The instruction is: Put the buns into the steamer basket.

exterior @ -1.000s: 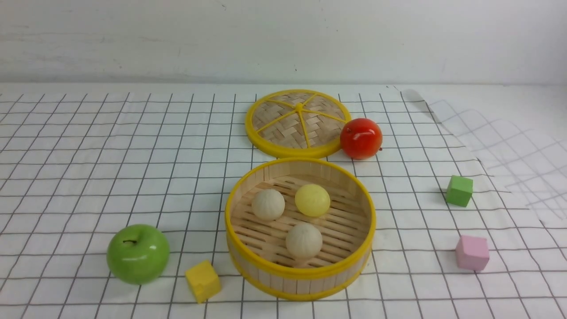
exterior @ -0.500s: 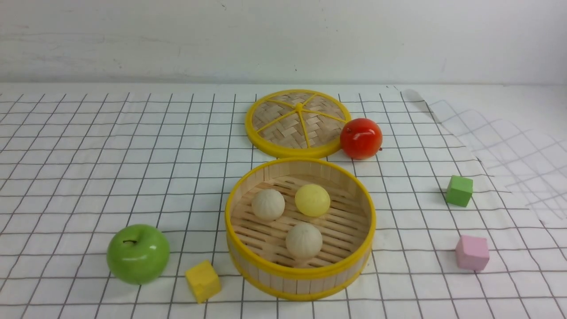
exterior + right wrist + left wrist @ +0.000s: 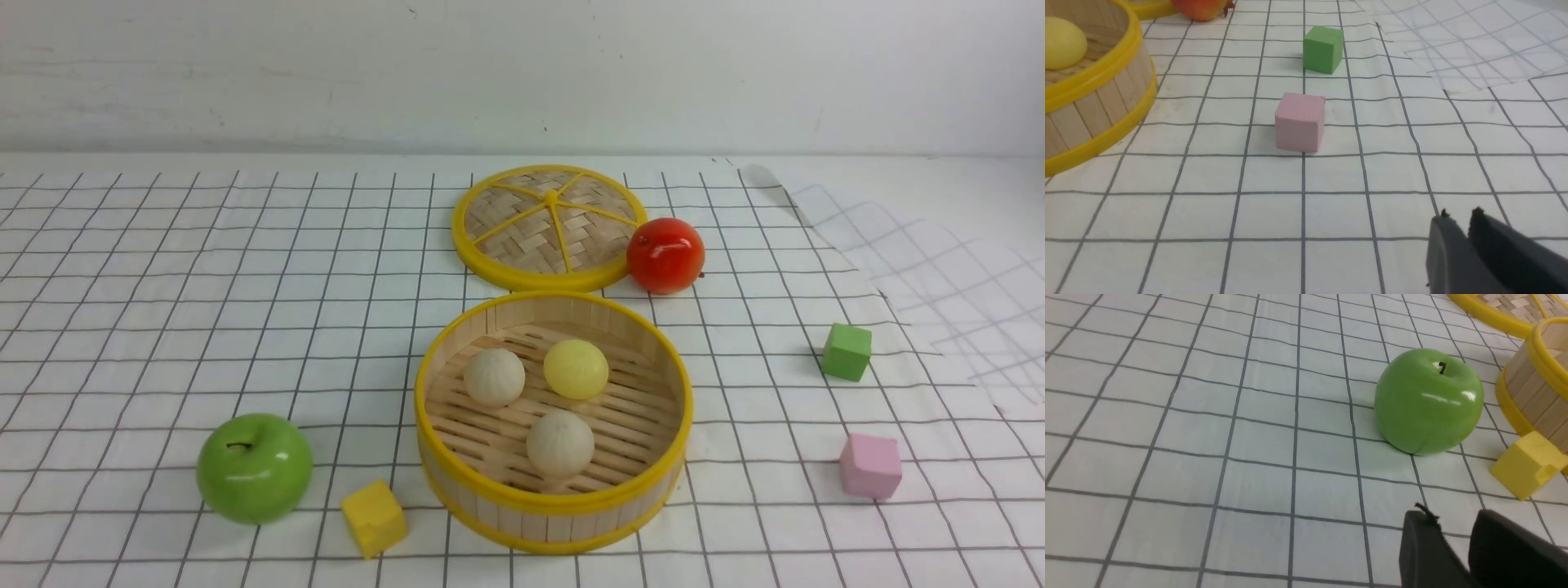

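Observation:
The steamer basket [image 3: 553, 506] stands at the centre front of the checked cloth. All three buns lie on its slotted floor: a cream bun [image 3: 494, 376] at the back left, the pale yellow bun [image 3: 575, 369] at the back right, and a cream bun [image 3: 560, 443] in front. The basket's wall also shows in the left wrist view [image 3: 1531, 390] and in the right wrist view [image 3: 1094, 106], where the yellow bun [image 3: 1063, 43] shows too. My left gripper [image 3: 1451, 516] hangs empty over the cloth, fingers slightly apart. My right gripper [image 3: 1458, 214] is slightly open and empty. Neither arm shows in the front view.
A green apple [image 3: 254, 467] and a yellow cube [image 3: 373, 517] sit left of the basket. The flat woven lid [image 3: 549, 227] and a red apple [image 3: 665, 255] lie behind it. A green cube [image 3: 846, 352] and a pink cube [image 3: 871, 465] sit to the right.

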You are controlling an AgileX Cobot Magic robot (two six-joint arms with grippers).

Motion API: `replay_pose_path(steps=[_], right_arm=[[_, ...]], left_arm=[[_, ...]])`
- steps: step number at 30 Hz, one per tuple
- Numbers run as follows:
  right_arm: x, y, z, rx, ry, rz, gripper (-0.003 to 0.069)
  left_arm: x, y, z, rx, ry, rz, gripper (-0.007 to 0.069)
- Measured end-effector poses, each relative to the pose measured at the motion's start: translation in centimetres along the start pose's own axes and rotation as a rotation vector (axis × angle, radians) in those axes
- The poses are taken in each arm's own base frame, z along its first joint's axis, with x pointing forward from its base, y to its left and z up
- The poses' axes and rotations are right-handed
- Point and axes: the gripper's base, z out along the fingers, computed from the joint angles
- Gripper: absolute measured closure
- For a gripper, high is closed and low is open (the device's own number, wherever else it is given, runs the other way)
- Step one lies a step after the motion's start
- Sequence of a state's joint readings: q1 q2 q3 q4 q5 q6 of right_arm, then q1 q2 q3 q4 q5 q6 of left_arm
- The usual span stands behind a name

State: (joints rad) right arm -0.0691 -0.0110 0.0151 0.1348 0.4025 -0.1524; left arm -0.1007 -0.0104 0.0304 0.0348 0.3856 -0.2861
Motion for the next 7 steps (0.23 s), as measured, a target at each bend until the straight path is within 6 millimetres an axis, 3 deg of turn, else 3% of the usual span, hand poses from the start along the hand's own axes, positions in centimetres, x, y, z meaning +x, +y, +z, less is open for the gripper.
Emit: replay_pose_path(steps=[7], right_arm=[[0.00,0.00,0.00,0.000,0.000,0.000,0.0566]], left_arm=[[0.00,0.00,0.00,0.000,0.000,0.000,0.0442]])
